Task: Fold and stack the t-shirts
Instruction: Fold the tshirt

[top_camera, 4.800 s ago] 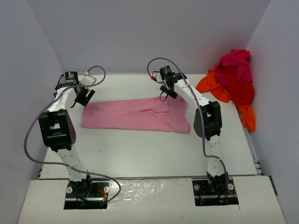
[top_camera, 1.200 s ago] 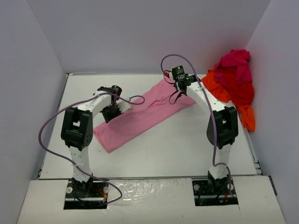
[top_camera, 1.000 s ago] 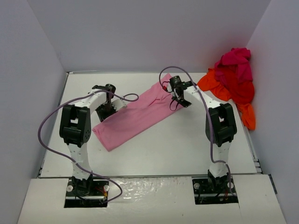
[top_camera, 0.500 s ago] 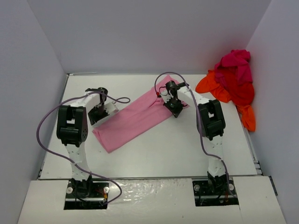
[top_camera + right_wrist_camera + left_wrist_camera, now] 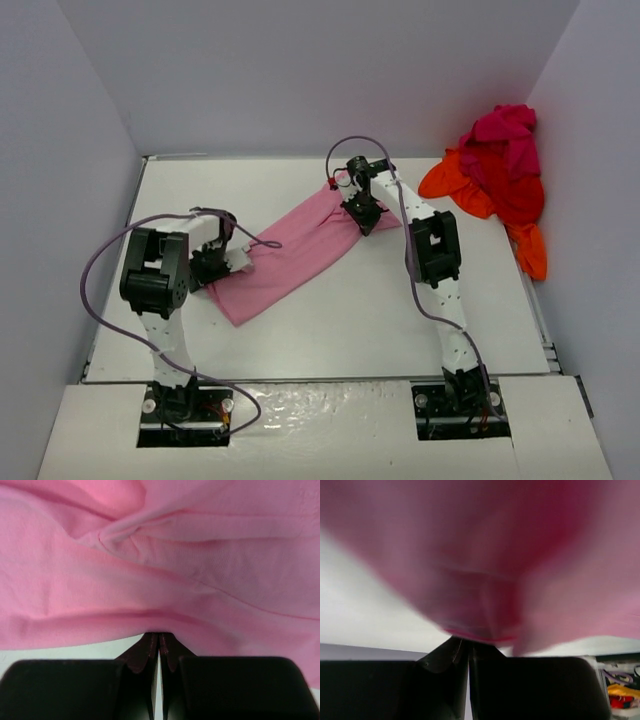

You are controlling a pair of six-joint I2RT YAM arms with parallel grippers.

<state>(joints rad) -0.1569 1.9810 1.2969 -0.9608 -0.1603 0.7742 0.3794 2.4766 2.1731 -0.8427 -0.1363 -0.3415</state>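
A light pink t-shirt point(image 5: 290, 255), folded to a long band, lies slantwise on the white table from near left to far right. My left gripper point(image 5: 215, 262) is shut on its near-left end; the left wrist view shows blurred pink cloth point(image 5: 520, 555) bunched at the closed fingertips point(image 5: 457, 647). My right gripper point(image 5: 362, 215) is shut on the far-right end, where the pink cloth point(image 5: 175, 555) wrinkles over the pinched tips point(image 5: 167, 647). Orange point(image 5: 455, 185), red point(image 5: 515, 195) and magenta point(image 5: 500, 130) t-shirts lie in a crumpled heap at the back right.
White walls close the table in on the left, back and right. The heap of shirts leans on the right wall point(image 5: 590, 150). A purple cable point(image 5: 100, 270) loops out from the left arm.
The pink shirt has turned from lying across the table to a slant. In the last second the left gripper came nearer with its end, and the right gripper shifted left with its end.
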